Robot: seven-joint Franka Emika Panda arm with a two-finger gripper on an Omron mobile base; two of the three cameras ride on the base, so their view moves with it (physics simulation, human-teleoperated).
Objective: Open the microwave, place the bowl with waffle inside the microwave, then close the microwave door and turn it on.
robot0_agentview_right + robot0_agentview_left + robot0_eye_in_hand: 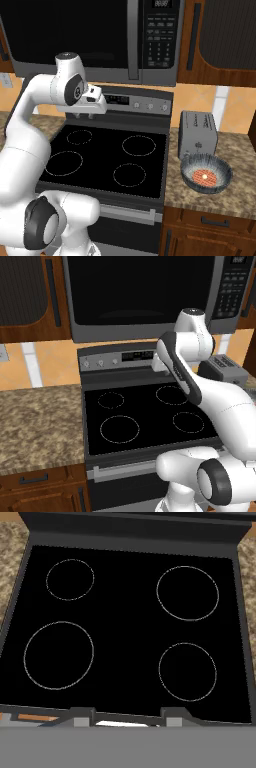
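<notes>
The microwave (145, 331) (159, 75) hangs above the stove with its door (70, 35) shut. The long handle bar (132, 40) stands left of the keypad (160, 37) (229, 293). On the granite counter right of the stove sits the ribbed dark bowl (206, 172), holding the reddish waffle (204, 176). My gripper (85, 116) (128, 718) hovers high over the front of the stove, pointing down. It is open and holds nothing, well left of the bowl and below the microwave.
The black stove top (130, 637) (150, 411) lies under the hand, its control panel (135, 102) behind it. A small grey toaster (197, 134) (225, 368) stands just behind the bowl. Granite counter (40, 421) runs left of the stove, with wooden cabinets (220, 35) beside the microwave.
</notes>
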